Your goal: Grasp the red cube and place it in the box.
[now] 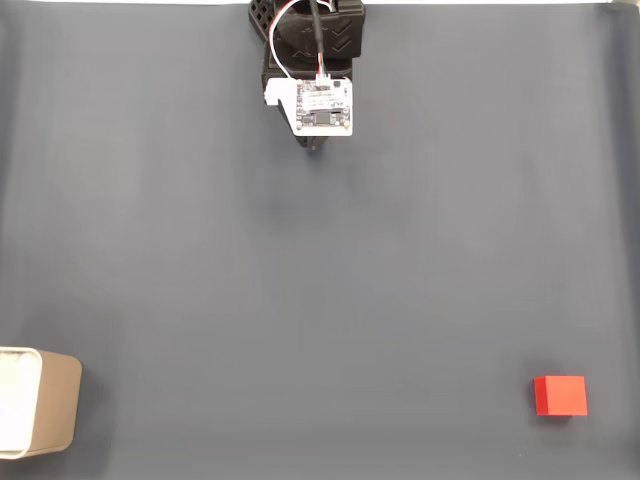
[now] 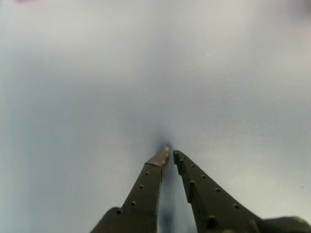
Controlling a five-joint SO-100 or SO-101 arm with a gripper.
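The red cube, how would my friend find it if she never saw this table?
In the fixed view, start at the big grey table and follow it down to the bottom right corner. There the red cube sits alone on the mat, far from the arm at the top and the box at the bottom left. It is the one bright red thing there.

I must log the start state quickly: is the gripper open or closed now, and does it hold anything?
Gripper: closed, tips nearly touching, holding nothing. The red cube lies apart on the mat in the fixed view.
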